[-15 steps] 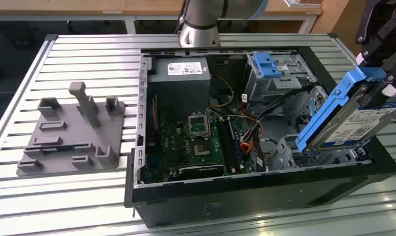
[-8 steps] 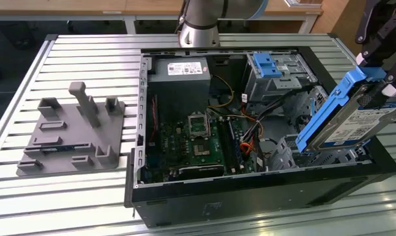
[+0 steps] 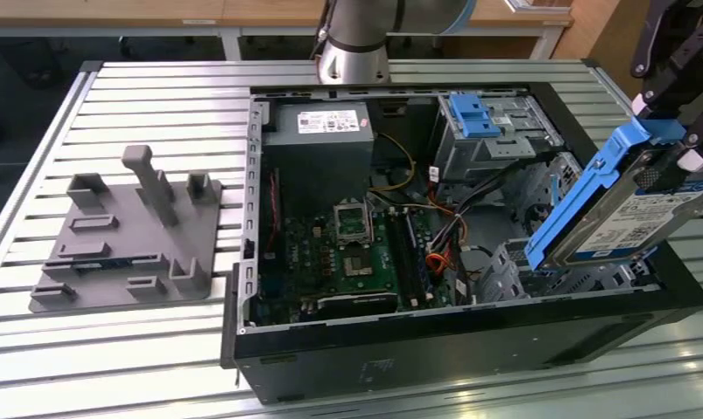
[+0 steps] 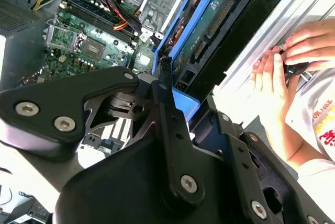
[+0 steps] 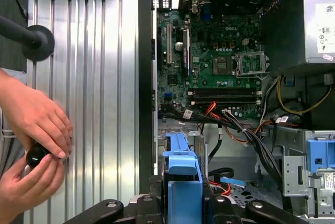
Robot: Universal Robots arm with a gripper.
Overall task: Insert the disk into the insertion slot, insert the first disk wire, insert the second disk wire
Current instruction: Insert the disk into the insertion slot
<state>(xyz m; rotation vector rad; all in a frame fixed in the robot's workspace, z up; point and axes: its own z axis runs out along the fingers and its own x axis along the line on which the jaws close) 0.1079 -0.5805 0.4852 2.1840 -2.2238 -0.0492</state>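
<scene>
In the exterior view, a grey stand (image 3: 118,240) with pegs sits at 9 o'clock on the ribbed metal table (image 3: 153,87). Next to it, in the middle, is the computer box (image 3: 444,349) (it is open on top, so you can look right in). A green board (image 3: 351,253) lies flat on its floor. A grey power box (image 3: 319,131) sits at 12 o'clock from the board. Thin wires (image 3: 438,236) lie at 3 o'clock from the board.

A tall cage (image 3: 491,131) with a blue latch stands in the box's 1 o'clock corner. The insertion slot (image 3: 505,269) is the low grey cage with little holes in the box's 4 o'clock corner.

The disk (image 3: 625,209) is just above the slot, at 3 o'clock in the picture. It is tilted. Its low end points to 7 o'clock, down by the slot, and its high end points to 1 o'clock. I cannot tell if the low end touches the slot. The claw (image 3: 674,144) is clenched on the disk's high end.

In the first wrist view the disk (image 5: 183,182) sits pinched in the claw (image 5: 183,205). A person's hands (image 5: 36,124) hold a small black knob (image 5: 35,155) over the table. In the second wrist view the hands (image 4: 277,77) are near the disk (image 4: 209,30).
</scene>
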